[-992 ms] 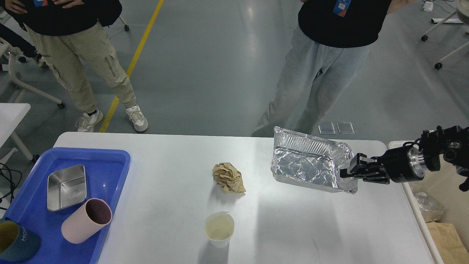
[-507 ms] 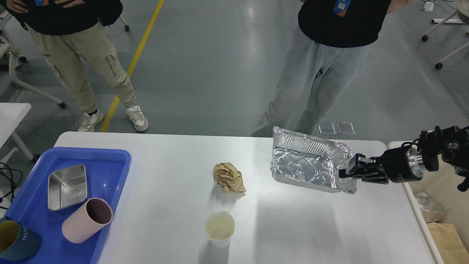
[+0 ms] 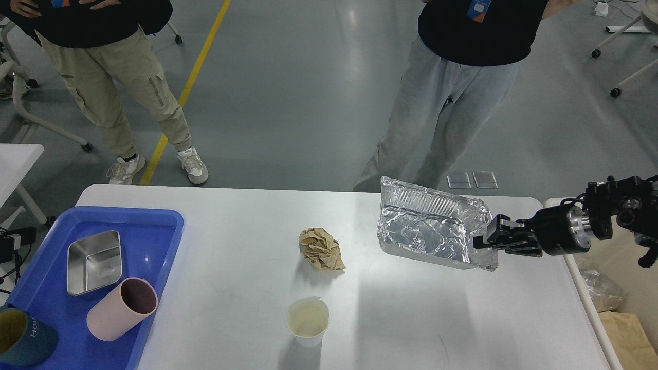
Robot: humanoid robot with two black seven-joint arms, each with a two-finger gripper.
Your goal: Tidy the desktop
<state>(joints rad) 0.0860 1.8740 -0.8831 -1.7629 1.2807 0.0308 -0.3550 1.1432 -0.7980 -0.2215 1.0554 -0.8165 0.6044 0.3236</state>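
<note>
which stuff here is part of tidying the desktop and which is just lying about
Part of the job: desktop; foil tray held by right claw; crumpled brown paper; paper cup; blue tray.
Lying about: two clear plates on floor; brown bag.

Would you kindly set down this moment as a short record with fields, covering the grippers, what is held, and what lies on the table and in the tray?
right gripper: shut on the right rim of the crumpled silver foil tray, held tilted above the desktop
left gripper: not in view
white rectangular desktop: bears a crumpled brown paper ball and, nearer the robot, an upright white paper cup
blue plastic tray: at the left; holds a square steel dish, a pink cup lying on its side and a dark teal cup
</note>
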